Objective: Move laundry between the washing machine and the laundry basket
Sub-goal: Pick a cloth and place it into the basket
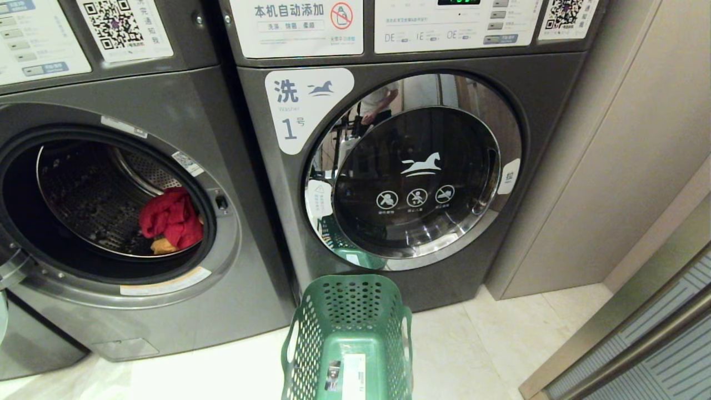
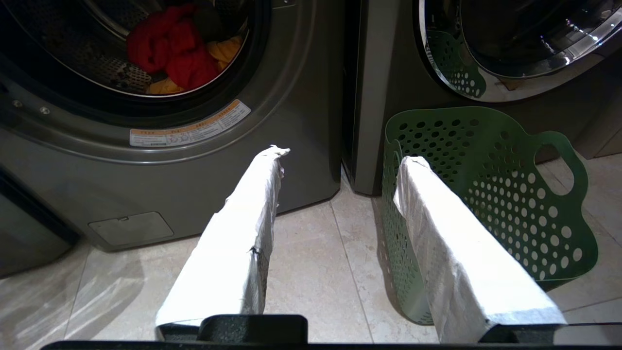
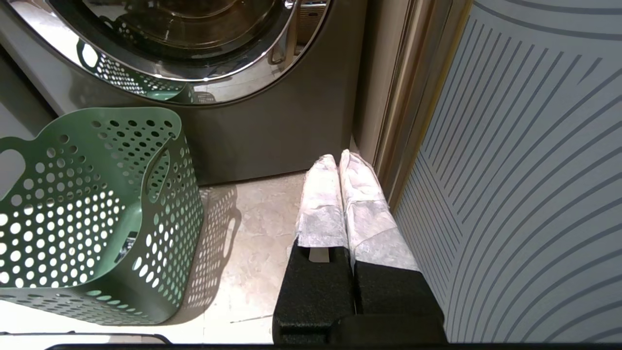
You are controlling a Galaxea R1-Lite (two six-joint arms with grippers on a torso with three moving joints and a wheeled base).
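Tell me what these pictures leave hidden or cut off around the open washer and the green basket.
- Open washing machine: its number label lies outside the head view.
- Its door: only a sliver shows at the head view's left edge.
- Laundry under the red cloth: only an orange-yellow piece peeks out; the drum's shadow hides any more.
- Laundry basket: near half cut off by the head view's bottom edge.
- Both arms: outside the head view.

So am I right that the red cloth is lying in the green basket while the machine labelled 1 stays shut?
Not quite: the red cloth lies in the drum of the open washing machine, as the head view shows. The green basket holds no laundry, and machine 1 is indeed shut.
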